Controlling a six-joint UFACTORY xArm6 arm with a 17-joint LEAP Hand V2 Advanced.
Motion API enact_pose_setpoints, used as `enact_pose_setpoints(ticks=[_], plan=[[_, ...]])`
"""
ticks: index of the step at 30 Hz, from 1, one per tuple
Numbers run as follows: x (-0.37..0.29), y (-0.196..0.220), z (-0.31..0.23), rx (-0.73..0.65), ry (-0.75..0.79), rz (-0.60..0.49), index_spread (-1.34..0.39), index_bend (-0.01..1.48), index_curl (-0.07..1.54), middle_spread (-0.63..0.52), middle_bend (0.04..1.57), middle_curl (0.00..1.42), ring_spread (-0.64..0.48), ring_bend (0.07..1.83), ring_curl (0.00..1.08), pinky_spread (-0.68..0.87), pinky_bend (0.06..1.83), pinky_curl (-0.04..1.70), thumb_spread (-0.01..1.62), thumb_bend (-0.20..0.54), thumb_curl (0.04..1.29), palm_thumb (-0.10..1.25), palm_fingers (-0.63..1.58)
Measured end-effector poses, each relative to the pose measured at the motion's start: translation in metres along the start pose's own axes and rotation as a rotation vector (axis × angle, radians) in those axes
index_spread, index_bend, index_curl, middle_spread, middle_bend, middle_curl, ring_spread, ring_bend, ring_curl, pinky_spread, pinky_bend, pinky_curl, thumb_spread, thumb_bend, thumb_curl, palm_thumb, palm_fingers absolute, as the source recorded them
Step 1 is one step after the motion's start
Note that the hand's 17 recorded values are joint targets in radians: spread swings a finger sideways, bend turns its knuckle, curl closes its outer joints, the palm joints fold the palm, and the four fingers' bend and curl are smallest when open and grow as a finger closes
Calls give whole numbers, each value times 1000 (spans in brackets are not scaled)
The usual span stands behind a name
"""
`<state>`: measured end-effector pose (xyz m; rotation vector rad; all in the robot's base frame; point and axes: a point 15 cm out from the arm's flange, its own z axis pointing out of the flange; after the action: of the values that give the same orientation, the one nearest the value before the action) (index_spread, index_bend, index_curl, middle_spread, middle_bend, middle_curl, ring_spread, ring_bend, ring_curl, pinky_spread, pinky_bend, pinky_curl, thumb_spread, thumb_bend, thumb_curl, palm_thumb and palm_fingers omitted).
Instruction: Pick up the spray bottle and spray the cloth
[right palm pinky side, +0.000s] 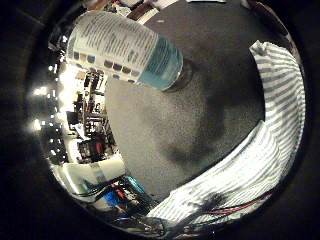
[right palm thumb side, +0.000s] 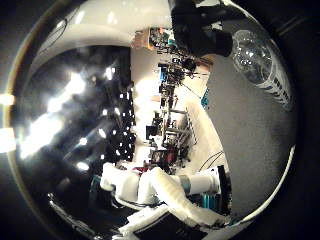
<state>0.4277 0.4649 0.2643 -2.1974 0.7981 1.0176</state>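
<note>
Spray bottle (right palm pinky side: 127, 50): cylindrical, smooth clear plastic, wrapped in a pale printed label with a teal band, standing on a grey, grainy, carpet-like tabletop (right palm pinky side: 200, 125). Seen close from the little-finger side; from the thumb side, rounded, glassy upper body below a black spray head (right palm thumb side: 200, 30). Striped cloth (right palm pinky side: 260, 165): soft, rumpled, white with thin blue-grey lines, spread on the same surface, apart from the bottle's base. Right hand: finger position not visible, so cannot tell whether clenched or released.
</note>
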Motion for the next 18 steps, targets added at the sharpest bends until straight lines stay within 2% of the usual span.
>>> enact_pose_setpoints(ticks=[18], plan=[[-30,-4,-65,63,19,-45,-328,128,165,248,170,248,276,267,225,465,498,330,992,-27,279,429,-92]])
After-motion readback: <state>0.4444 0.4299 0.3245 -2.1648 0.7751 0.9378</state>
